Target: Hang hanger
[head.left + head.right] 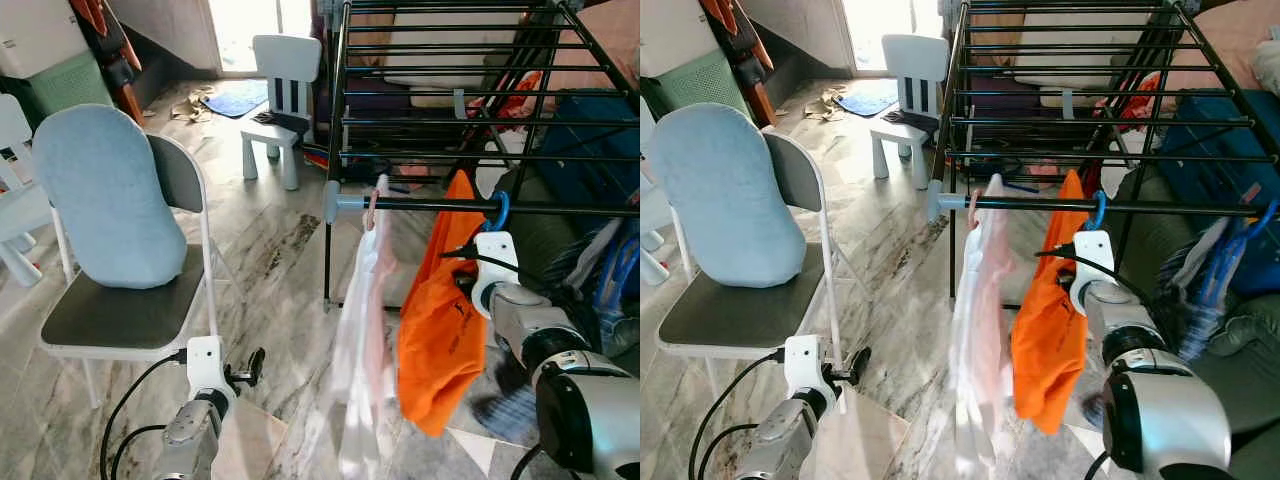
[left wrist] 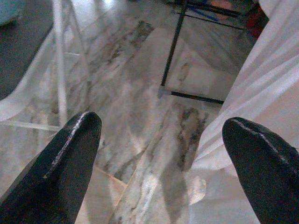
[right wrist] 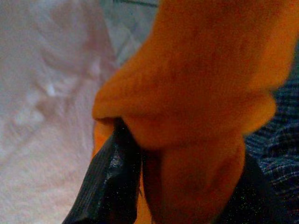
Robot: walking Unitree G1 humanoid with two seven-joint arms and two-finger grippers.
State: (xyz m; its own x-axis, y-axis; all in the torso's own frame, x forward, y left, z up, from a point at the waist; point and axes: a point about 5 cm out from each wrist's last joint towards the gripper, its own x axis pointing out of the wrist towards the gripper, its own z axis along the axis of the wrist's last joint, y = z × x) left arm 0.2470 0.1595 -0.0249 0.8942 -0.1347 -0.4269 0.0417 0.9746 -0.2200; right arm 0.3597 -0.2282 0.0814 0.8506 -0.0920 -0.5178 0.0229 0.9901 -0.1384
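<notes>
An orange garment [image 1: 440, 340] hangs on a blue hanger whose hook [image 1: 499, 210] sits over the black front rail [image 1: 420, 205] of the drying rack. My right gripper [image 1: 465, 285] is pressed into its upper right side. In the right wrist view its black fingers [image 3: 110, 177] have orange cloth bunched between them. To the left on the same rail, a white and pale pink garment [image 1: 362, 340] hangs from a pink hook [image 1: 371, 210]. My left gripper [image 2: 161, 126] is open and low over the marble floor, beside the white garment's hem, with nothing in it.
A folding chair with a blue cushion [image 1: 105, 200] stands at the left. A small white chair [image 1: 283, 80] is farther back. A dark plaid garment hangs on a blue hanger [image 1: 610, 270] from the rack at the right.
</notes>
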